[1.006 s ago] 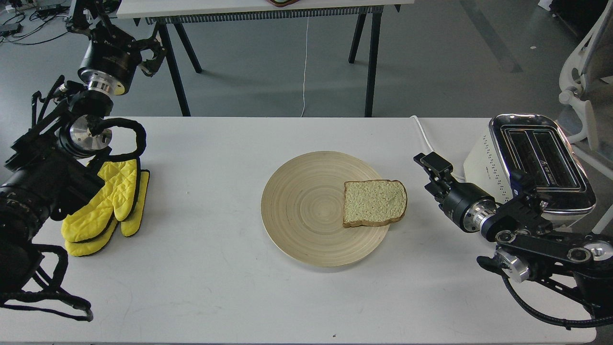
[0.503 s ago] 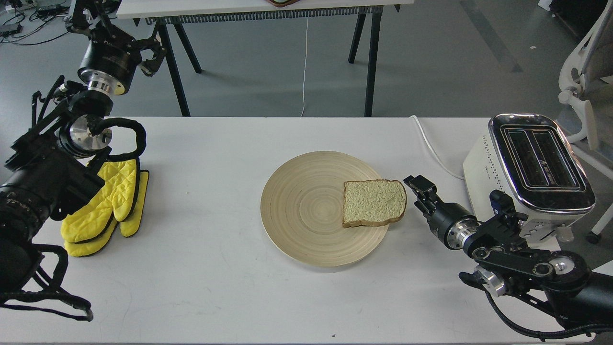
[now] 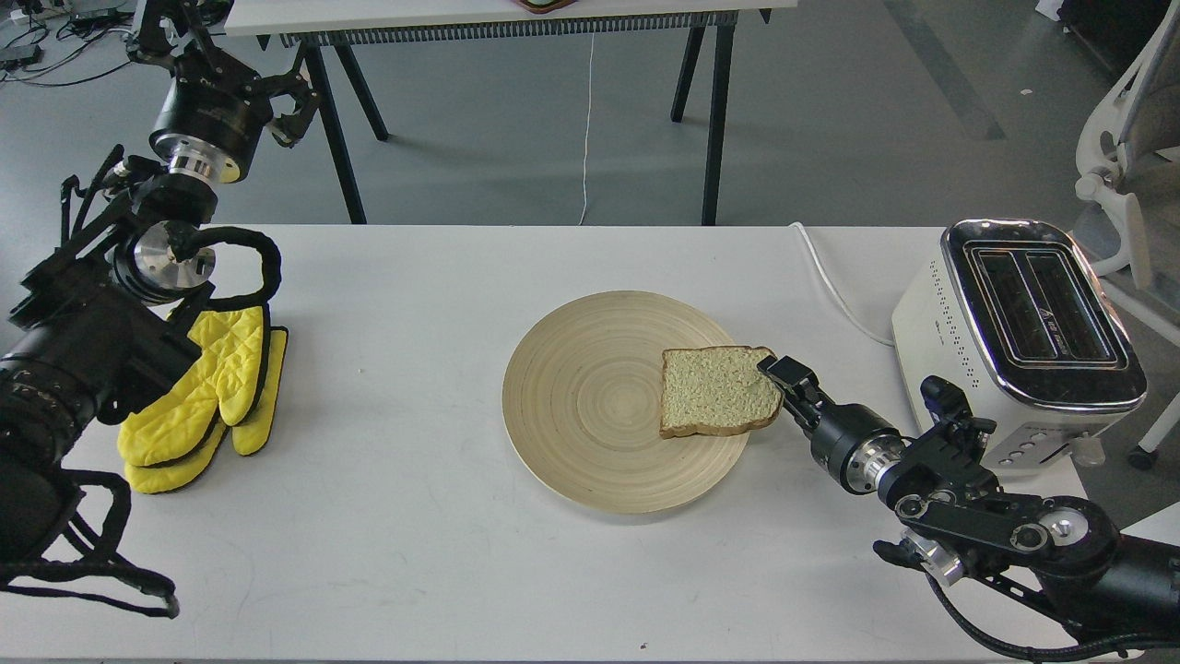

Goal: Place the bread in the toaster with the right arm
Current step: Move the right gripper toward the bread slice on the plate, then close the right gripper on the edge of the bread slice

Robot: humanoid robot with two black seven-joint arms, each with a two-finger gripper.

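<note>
Pale, speckled crumb with a brown crust marks the bread (image 3: 720, 391), which is seen in the head view lying flat on the right-hand part of a round wooden plate (image 3: 590, 406), its rounded top turned to the right and reaching the plate's rim. A slice of this kind is judged to be very light, soft and easily crushed or torn; it would be expected to bend under its own weight if held by one corner only. A hold across the crust at the right edge, where the crumb is firmest, is judged the safest, with only gentle pressure.

That edge is where the right gripper (image 3: 776, 371) is found, right at the bread's upper right corner and apparently touching it. The fingers are seen small, dark and mostly closed, but whether anything is yet held cannot be told.

At the right of the white table (image 3: 406, 553) the toaster (image 3: 1014, 350) is set, well apart from the bread, its two slots facing up and empty in the chrome top. A small mark is visible between the slots, but it is too small to be read. A row of buttons is seen on the near face, and a white cord (image 3: 834, 286) is led away to the far edge.

At the far left the left gripper (image 3: 288, 109) is held high, beyond the table's far edge; its fingers are seen open. Yellow oven mitts (image 3: 207, 397) are seen lying below that arm.
</note>
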